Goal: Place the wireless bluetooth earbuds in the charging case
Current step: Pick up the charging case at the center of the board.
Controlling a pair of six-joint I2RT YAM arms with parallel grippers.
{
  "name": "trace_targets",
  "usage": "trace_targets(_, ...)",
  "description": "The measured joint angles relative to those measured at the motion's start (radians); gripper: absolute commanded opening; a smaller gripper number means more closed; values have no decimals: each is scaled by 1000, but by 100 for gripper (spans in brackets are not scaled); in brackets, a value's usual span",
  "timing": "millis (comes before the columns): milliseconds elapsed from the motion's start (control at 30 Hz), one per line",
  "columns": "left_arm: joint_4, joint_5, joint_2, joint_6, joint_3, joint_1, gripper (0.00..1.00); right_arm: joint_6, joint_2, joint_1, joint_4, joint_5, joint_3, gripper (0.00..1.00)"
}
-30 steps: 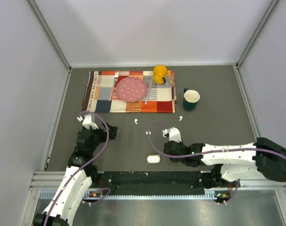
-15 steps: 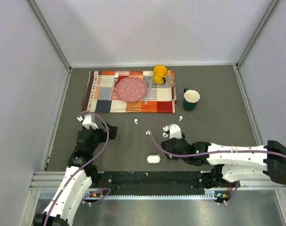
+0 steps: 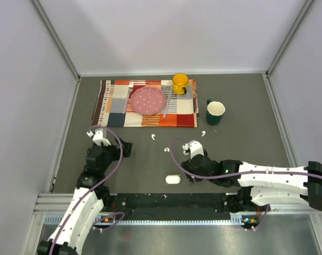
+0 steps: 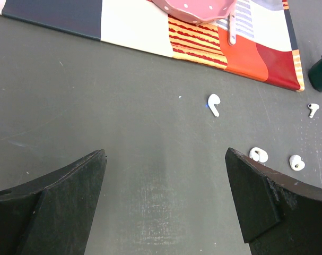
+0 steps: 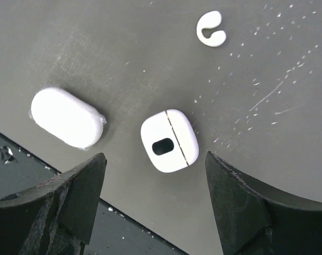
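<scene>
Small white earbuds lie on the dark table: one [image 4: 214, 104] near the placemat, two [image 4: 259, 154] [image 4: 296, 162] beside my left gripper's right finger, one [image 4: 312, 109] farther right. Four show from above [image 3: 152, 136] [image 3: 165, 150] [image 3: 203, 133]. A shut squarish white case [image 5: 168, 139] with a dark slot lies between my right gripper's [image 5: 154, 156] open fingers. An oval white case [image 5: 67, 117] [image 3: 173, 179] lies just left of it. One earbud [image 5: 210, 30] lies beyond the cases. My right gripper [image 3: 186, 171] hovers over the squarish case and hides it from above. My left gripper [image 4: 164, 154] [image 3: 126, 149] is open and empty over bare table.
A checked placemat [image 3: 110, 103] at the back holds a pink plate [image 3: 147, 100], cutlery and a yellow mug [image 3: 180, 83]. A dark green mug [image 3: 215, 112] stands to its right. The black rail [image 3: 166, 201] runs along the near edge, just in front of the cases.
My right gripper has risen a little and opened wider over the squarish case. The left arm, the oval case and the earbuds have not moved.
</scene>
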Motion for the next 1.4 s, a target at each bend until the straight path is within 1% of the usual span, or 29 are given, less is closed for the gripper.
trace_targets(67,0,0,0,0,0,0,99,-21,0,0,-1,-29,0,76)
trace_targets(100,0,0,0,0,0,0,99,-31,1,0,-1,-42,0,74)
trace_targets(167,0,0,0,0,0,0,99,-66,2,0,-1,-84,0,73)
trace_targets(200,0,0,0,0,0,0,99,-78,3,-1,-1,-97,0,72)
trace_targets(333,0,0,0,0,0,0,99,-108,48,-2,-20,-110,13,67)
trace_targets(633,0,0,0,0,0,0,99,-111,203,-3,-80,-100,86,67)
trace_targets(900,0,0,0,0,0,0,99,-164,222,-5,-96,-67,121,69)
trace_targets(1067,0,0,0,0,0,0,99,-192,262,-6,-95,-67,138,68)
trace_targets(1400,0,1,0,0,0,0,99,-201,288,-50,-98,-120,142,66)
